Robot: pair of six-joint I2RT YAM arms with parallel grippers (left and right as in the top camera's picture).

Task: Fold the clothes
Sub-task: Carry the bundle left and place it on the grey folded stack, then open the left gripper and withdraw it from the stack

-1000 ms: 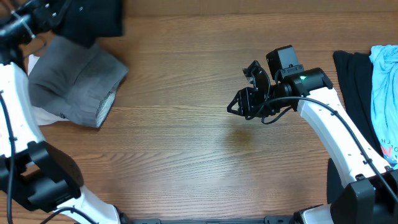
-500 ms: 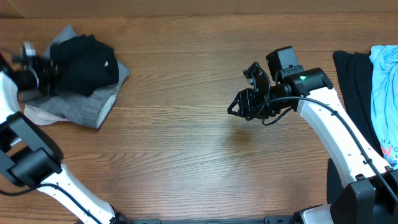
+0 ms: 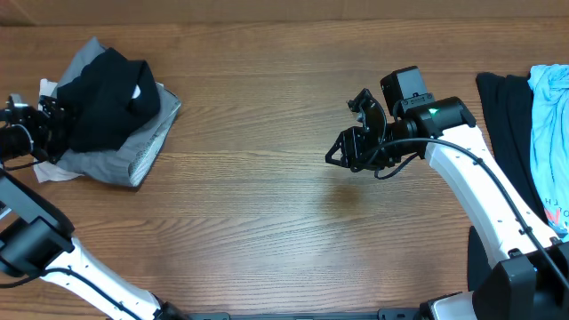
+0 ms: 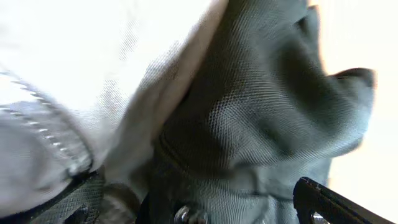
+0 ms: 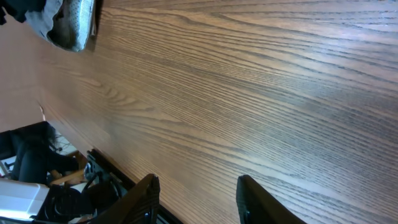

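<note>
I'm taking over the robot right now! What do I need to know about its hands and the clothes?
Left gripper: open, jaws wide, beside the black T-shirt, far left; grips nothing that I can see.
Right gripper: open, empty, above bare table.
Clothes: the black T-shirt lies bunched on a grey garment, a white one underneath. A black garment and a light-blue garment lie at the right edge.
Done: T-shirt placed on the left stack.
Left: the right-hand garments look unfolded; probably next.
</note>
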